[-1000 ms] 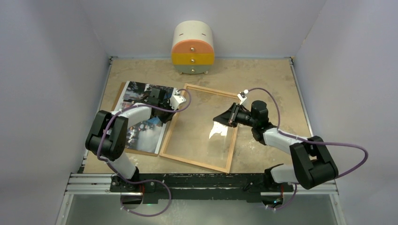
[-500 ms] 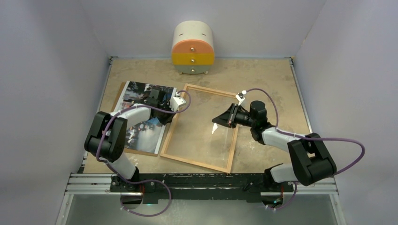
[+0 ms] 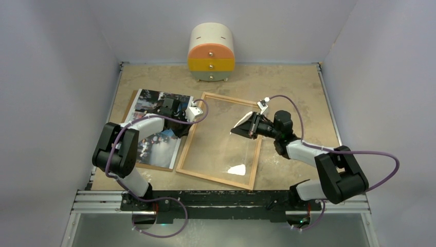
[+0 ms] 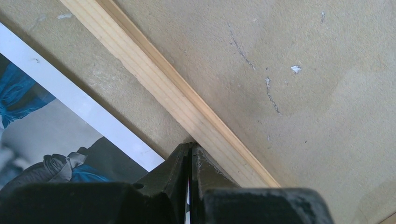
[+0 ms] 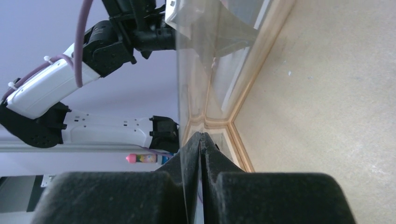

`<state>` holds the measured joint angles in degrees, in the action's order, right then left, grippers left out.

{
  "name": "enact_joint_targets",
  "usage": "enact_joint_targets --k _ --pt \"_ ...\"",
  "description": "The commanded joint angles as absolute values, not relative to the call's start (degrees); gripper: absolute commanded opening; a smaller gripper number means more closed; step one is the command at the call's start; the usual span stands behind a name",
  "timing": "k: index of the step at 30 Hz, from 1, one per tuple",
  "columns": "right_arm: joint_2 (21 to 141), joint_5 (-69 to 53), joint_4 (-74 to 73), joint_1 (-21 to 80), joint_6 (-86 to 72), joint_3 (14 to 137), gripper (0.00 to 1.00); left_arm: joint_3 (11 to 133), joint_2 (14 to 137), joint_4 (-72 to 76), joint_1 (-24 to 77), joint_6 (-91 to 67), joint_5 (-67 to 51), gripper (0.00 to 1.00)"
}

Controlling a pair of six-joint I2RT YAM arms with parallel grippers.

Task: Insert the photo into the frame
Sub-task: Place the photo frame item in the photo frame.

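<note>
From above, the photo (image 3: 154, 135) lies at left on a brown backing board (image 3: 154, 168), outside the frame (image 3: 216, 178). The right gripper (image 3: 239, 129) tilts a clear pane (image 3: 244, 152) up at the centre.

In the left wrist view, the left gripper (image 4: 189, 186) is clenched at the bottom edge, beside the wood border.

In the right wrist view, the fingers are clamped on the pane's edge.

My judgement: the pane is being cleared, and the photo is not yet inserted.

White links (image 3: 149, 123), black joints (image 3: 117, 149), purple cables (image 5: 82, 32) (looping)

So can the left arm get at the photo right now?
Probably yes: the left end effector sits at the photo's bare right edge, beside the frame's rail, with nothing stacked on it.
</note>
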<state>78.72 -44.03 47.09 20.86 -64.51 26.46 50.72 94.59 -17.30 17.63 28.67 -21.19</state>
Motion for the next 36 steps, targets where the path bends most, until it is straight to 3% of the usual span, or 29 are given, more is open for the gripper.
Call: enact_joint_targets --k 1,13,21,29,36 --pt "80.0 -45.8 55.6 22.0 -67.8 27.6 0.04 50.4 94.5 -20.0 17.4 28.4 -25.1 0.05" --pt "82.5 -44.1 54.5 24.5 -66.4 27.7 0.06 51.0 94.6 -20.8 16.3 28.7 -25.3 0.02" --pt "80.5 -46.4 27.7 24.4 -46.5 34.5 0.09 51.0 94.3 -21.2 16.3 28.9 -24.8 0.01" --pt "83.0 -47.4 22.0 24.3 -42.5 36.5 0.11 51.2 93.9 -21.4 16.3 28.7 -24.7 0.0" --pt "79.3 -41.8 17.8 24.0 -42.4 34.0 0.3 51.2 93.7 -21.7 16.3 29.2 -24.2 0.0"
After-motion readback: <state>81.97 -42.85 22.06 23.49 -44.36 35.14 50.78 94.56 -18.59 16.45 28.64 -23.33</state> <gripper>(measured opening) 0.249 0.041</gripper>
